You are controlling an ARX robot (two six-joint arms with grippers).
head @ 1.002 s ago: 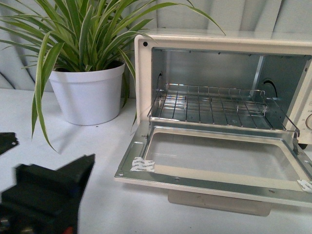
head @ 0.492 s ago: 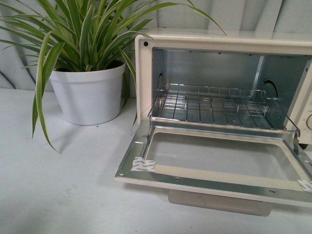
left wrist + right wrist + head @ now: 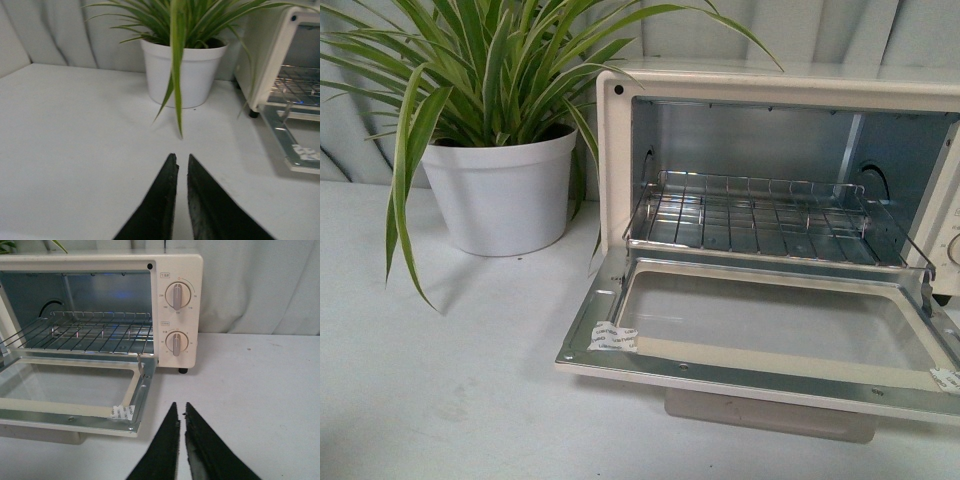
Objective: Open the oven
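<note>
The cream-white oven (image 3: 612, 150) stands on the white table with its glass door (image 3: 770, 330) folded down flat toward me. The wire rack (image 3: 750, 215) and metal interior show. The handle (image 3: 770, 415) hangs under the door's front edge. The oven also shows in the right wrist view (image 3: 180, 265) with two dials, and at the edge of the left wrist view (image 3: 280, 55). Neither gripper shows in the front view. My left gripper (image 3: 181, 159) is shut and empty over bare table, left of the oven. My right gripper (image 3: 181, 407) is shut and empty beside the door's right corner.
A spider plant in a white pot (image 3: 500, 195) stands left of the oven, leaves hanging over the table; it also shows in the left wrist view (image 3: 182, 75). A grey curtain (image 3: 260, 285) hangs behind the table.
A black arm part at the front view's lower left a second ago has withdrawn out of view. The oven door lies open throughout.
</note>
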